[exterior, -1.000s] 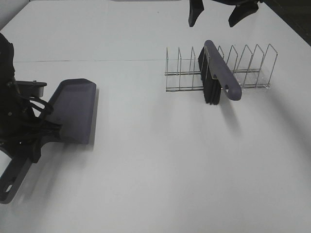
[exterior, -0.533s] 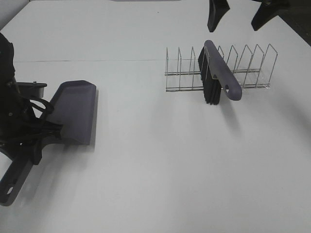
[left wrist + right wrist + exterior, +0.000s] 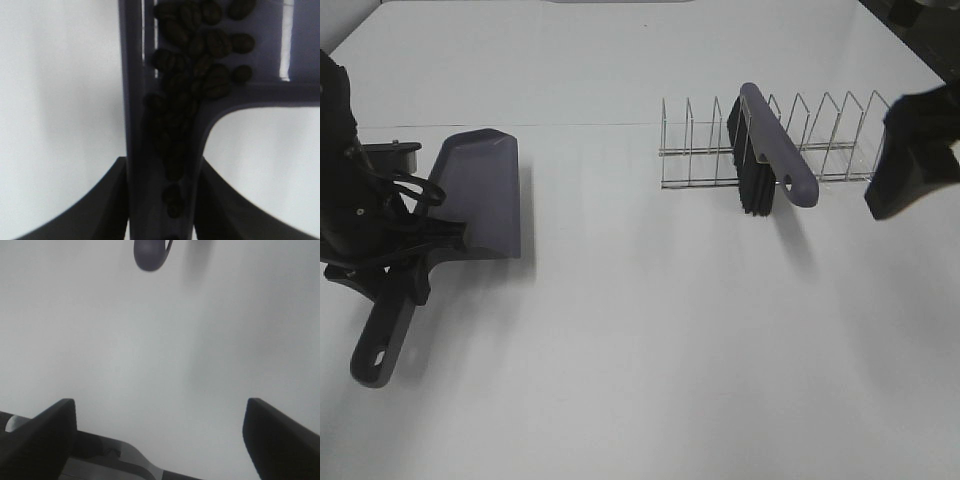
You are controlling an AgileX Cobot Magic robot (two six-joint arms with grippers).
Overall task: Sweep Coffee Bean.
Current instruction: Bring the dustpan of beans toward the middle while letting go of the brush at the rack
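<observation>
The left gripper (image 3: 415,262), at the left edge of the overhead frame, is clamped on the handle of the dustpan (image 3: 480,195); the pan's handle end points toward the lower left. In the left wrist frame the beans (image 3: 192,65) lie heaped inside the dustpan, from the upper centre down along the handle channel between the two fingers (image 3: 105,200). The right gripper (image 3: 160,435) hangs at the right edge of the overhead frame, fingers spread wide apart and holding nothing. The brush (image 3: 772,160) leans in the wire rack (image 3: 840,140), upper right of centre, on the white table (image 3: 650,350).
</observation>
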